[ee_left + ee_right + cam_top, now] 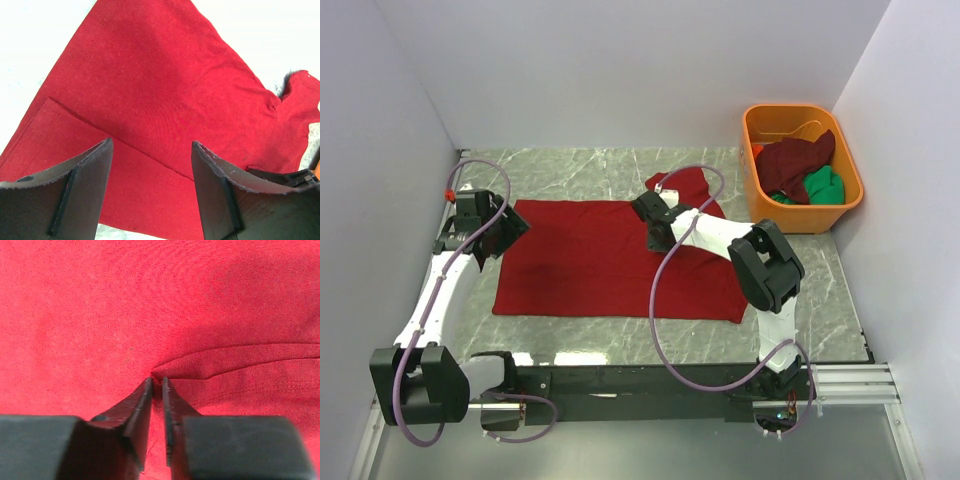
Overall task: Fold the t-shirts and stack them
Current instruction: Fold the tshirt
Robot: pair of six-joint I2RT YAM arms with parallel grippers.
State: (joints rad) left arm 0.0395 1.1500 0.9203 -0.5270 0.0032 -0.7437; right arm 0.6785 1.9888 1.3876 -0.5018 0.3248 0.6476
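Marble table (620, 170) bears the red t-shirt (585, 265), right claw (157, 384) pinching its fold.

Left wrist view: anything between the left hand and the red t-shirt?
Nothing visible. The left hand hangs open over the red t-shirt, with only bare cloth and a folded edge between its fingers. The right hand pinches the same shirt elsewhere, not in the path.

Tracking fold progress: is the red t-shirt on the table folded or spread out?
Mostly spread: the red t-shirt lies flat on the table; only one side strip is folded over, its edge visible in the left wrist view.
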